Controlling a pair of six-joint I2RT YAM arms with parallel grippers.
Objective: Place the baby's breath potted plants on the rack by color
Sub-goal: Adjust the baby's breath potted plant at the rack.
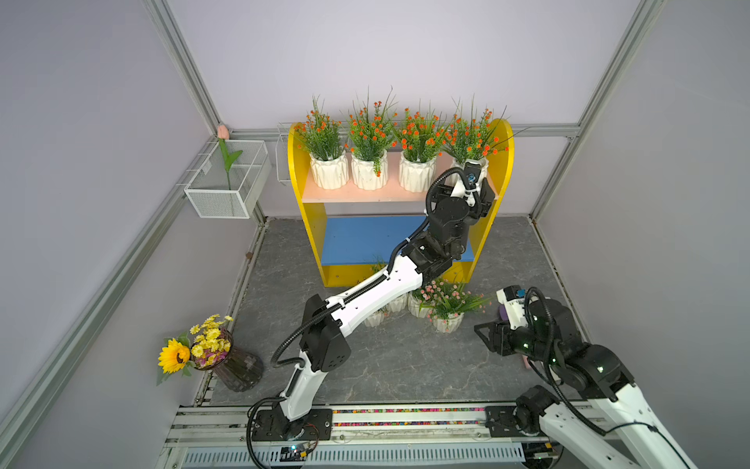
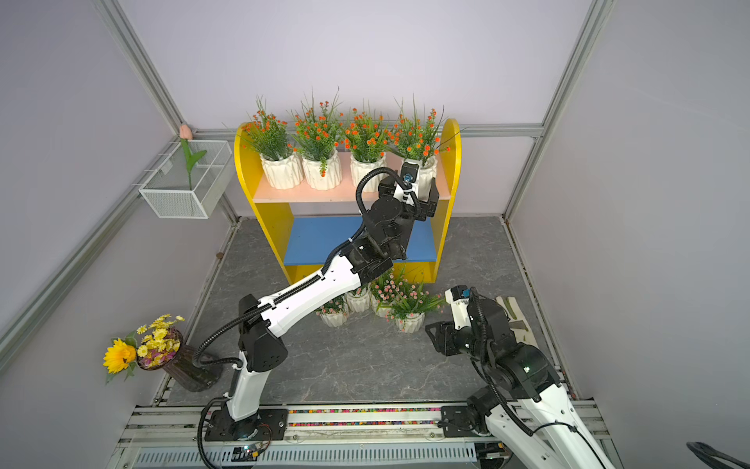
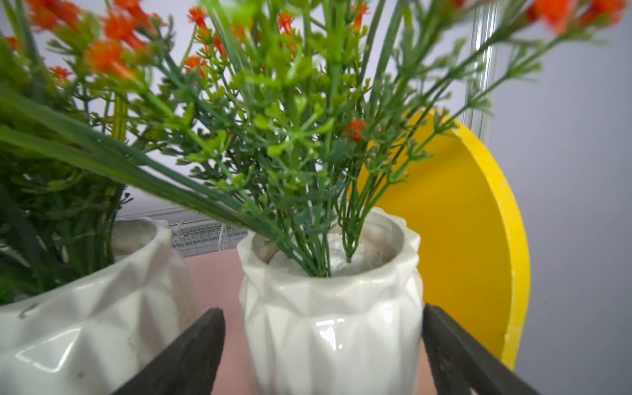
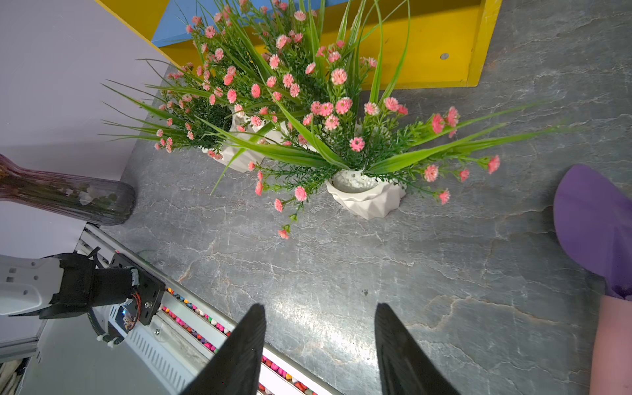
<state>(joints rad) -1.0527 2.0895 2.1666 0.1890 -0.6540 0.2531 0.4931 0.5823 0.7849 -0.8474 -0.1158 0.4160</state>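
Left claw [image 3: 323,309] parted, straddling end orange plant [image 3: 330,342] on pink shelf [image 1: 365,194] of rack [image 1: 297,174], not gripping. Right claw [image 4: 319,305] open, empty. Pink plants [image 4: 366,200] clustered on surface [image 4: 427,273], presumably bound for blue shelf [image 1: 357,239], one colour each.

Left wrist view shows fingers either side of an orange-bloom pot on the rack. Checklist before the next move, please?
1. End orange pot upright on pink upper board: ok.
2. Left gripper fingers clear of it: one side gapped, other cannot tell.
3. Four orange pots on that board: ok.
4. Pink plants on blue lower board: not ok, on the floor.
5. Right gripper open, empty: ok.
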